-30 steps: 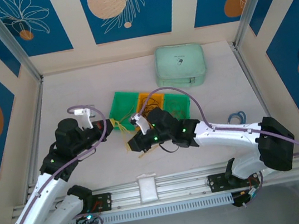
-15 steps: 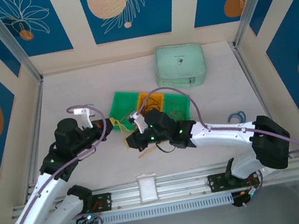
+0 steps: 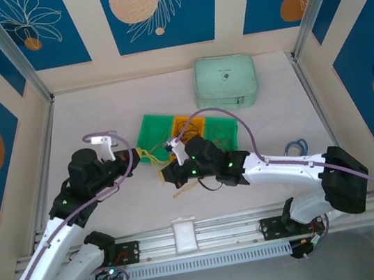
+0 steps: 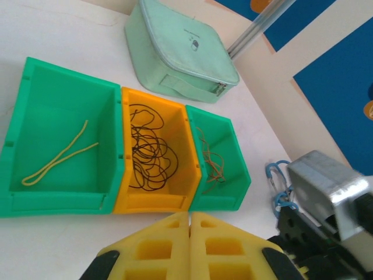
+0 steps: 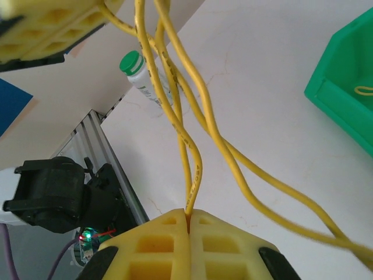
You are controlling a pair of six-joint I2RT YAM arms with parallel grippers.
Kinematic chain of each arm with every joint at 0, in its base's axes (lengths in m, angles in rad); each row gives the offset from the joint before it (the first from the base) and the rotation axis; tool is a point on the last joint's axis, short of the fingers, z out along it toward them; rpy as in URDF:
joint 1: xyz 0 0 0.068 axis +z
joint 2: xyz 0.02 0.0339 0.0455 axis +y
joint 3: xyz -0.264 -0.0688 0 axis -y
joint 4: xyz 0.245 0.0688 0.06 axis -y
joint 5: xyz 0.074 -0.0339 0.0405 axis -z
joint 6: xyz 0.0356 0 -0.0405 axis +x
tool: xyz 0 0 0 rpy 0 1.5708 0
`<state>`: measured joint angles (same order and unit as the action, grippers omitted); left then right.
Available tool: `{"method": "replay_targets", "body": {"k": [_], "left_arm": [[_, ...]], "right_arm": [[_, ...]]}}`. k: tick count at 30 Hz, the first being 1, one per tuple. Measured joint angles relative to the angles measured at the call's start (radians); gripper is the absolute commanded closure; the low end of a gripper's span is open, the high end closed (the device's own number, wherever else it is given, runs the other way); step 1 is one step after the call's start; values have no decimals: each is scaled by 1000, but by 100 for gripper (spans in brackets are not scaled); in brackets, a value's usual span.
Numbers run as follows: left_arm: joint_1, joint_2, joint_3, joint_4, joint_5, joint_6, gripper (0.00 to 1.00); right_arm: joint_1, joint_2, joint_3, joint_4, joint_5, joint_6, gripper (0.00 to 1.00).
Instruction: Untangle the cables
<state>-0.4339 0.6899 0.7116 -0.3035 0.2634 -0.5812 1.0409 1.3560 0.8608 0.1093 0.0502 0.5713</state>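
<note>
3 bins in a row, cables inside each, pouch behind them, clips at right

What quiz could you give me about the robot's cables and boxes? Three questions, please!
1. True or false: the right gripper is shut on yellow cables.
2. Which holds the black cables? A the left green bin; B the orange bin; C the right green bin.
3. What colour is the zip case?
Key: 1 true; 2 B; 3 mint green.
</note>
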Motion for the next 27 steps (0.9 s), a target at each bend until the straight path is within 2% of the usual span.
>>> {"method": "replay_targets", "body": {"k": [19, 27], "left_arm": [[0, -15, 7, -65, -53, 40, 100], [0, -13, 22, -71, -55, 40, 100]], "right_arm": [[-187, -154, -105, -216, -7, 40, 100], [-219, -158, -106, -209, -158, -5, 79]]}}
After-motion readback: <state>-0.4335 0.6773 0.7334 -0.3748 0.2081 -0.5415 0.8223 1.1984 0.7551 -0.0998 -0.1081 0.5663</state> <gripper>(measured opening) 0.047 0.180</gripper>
